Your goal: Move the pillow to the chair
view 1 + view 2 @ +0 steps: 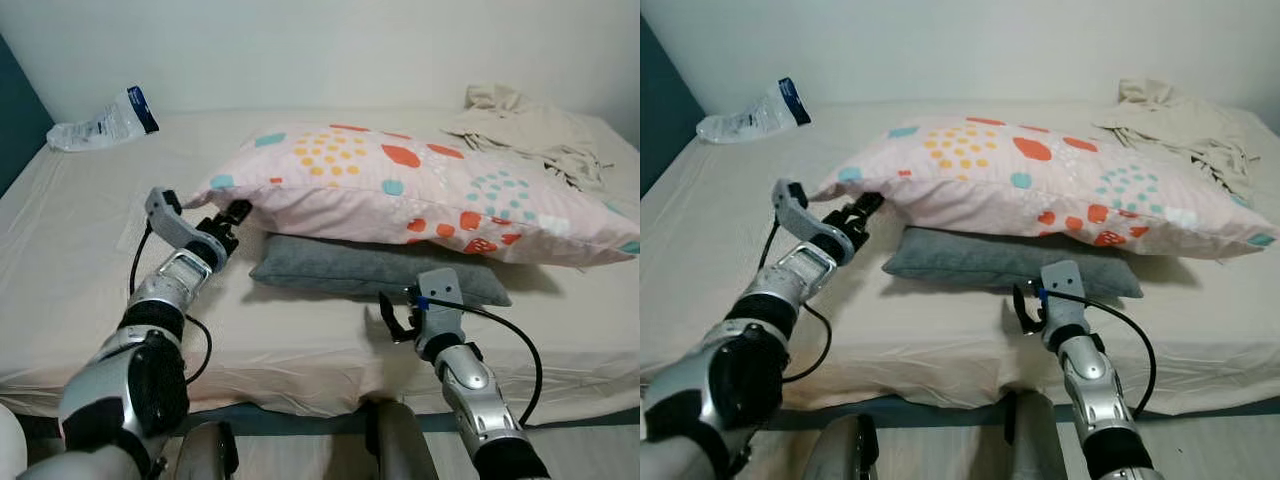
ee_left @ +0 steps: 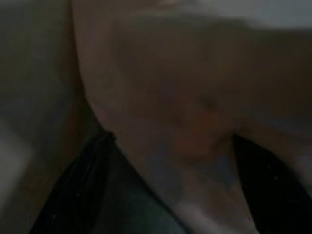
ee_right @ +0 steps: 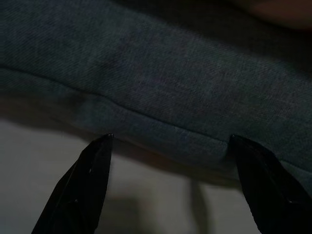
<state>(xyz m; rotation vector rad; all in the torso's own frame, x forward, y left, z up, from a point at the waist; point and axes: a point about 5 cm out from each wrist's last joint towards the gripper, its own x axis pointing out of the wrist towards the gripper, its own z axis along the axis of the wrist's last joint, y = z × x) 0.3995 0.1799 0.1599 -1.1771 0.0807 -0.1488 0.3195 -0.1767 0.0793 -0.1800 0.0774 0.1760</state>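
Robot arms reach fwd over a beige-sheeted bed [image 1: 80, 260], where a pink patterned pillow [image 1: 420, 195] lies atop a flat grey pillow [image 1: 370, 265], both near the bed's front edge. Crumpled beige cloth [image 1: 530, 130] sits at the far right corner; a plastic packet [image 1: 105, 122] at far left. Left gripper [image 1: 232, 215] is at the pink pillow's left corner, fingers apart w/ fabric between them in its wrist view. Right gripper [image 3: 170, 183], fingers spread apart, hovers just before the grey pillow's front edge, holding nothing.
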